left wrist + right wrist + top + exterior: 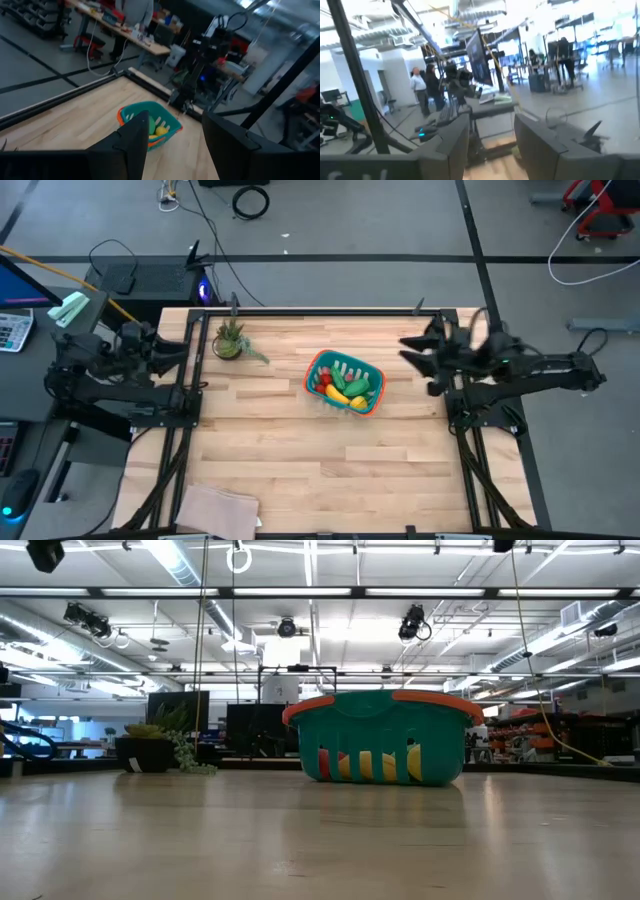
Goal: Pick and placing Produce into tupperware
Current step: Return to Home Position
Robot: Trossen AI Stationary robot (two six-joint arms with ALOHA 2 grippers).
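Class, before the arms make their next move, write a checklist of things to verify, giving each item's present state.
1. Teal basket upright on the table: ok.
2. Banana inside the basket: ok.
3. Left gripper open and empty: ok.
4. Right gripper open and empty: ok.
5. Both grippers apart from the basket: ok.
6. Every piece of produce counted in: cannot tell, they overlap.
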